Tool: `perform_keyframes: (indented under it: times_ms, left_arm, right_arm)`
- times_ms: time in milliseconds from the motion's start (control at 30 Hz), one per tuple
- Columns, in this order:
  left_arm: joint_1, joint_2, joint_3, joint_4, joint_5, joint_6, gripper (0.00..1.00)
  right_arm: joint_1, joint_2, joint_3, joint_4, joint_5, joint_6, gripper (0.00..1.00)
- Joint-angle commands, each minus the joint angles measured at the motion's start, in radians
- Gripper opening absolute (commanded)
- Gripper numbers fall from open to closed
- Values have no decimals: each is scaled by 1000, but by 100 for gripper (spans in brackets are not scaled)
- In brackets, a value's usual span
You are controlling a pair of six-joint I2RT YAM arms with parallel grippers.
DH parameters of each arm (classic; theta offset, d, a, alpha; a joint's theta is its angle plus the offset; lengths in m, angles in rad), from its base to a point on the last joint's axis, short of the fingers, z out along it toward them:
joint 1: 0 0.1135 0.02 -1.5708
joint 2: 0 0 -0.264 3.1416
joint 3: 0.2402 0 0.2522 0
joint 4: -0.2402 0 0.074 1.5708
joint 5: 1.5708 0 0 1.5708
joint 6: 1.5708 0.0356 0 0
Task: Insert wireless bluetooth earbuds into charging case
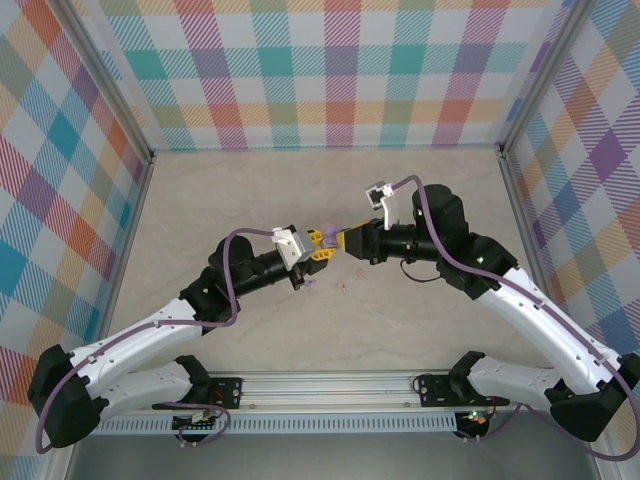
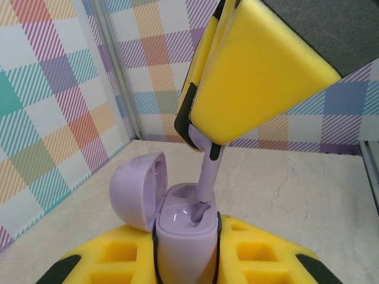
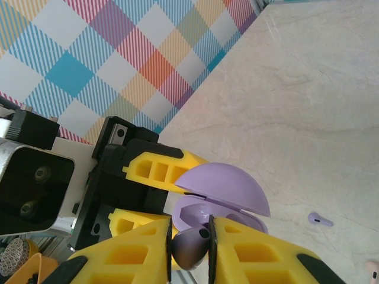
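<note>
Mid-scene above the pale table [image 1: 250,190]: left gripper [image 2: 186,245] clamped narrow on an upright purple charging case [image 2: 183,228], lid [image 2: 139,190] hinged open; right gripper [image 3: 190,236] pinching a purple earbud [image 3: 189,248] by its head, stem down into the case. Loose on the table, just nearer: second purple earbud [image 3: 320,220].

Seen from your left wrist, the purple earbud [image 2: 206,180] is hiding its head inside the right gripper [image 2: 210,148]. The picture's edge is cutting off a pale earbud [image 3: 373,269].

Glossy smooth lilac plastic charging case [image 2: 180,236]; smooth plastic earbud [image 2: 207,177]; matt, marble-patterned table [image 2: 296,189].
</note>
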State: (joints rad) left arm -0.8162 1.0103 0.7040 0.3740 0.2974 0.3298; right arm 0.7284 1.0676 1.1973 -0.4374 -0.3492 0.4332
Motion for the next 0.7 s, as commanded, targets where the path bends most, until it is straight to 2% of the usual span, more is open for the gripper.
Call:
perform_keyframes:
  times_ms: [0,667]
  left_arm:
    - [-16,-13,32,57,26,-15,0]
    - [-16,-18,36,52,41,-27,0]
  right_arm:
    - [9,3,21,-6,-7,0,22]
    - [7,21,15,-23,7,-7,22]
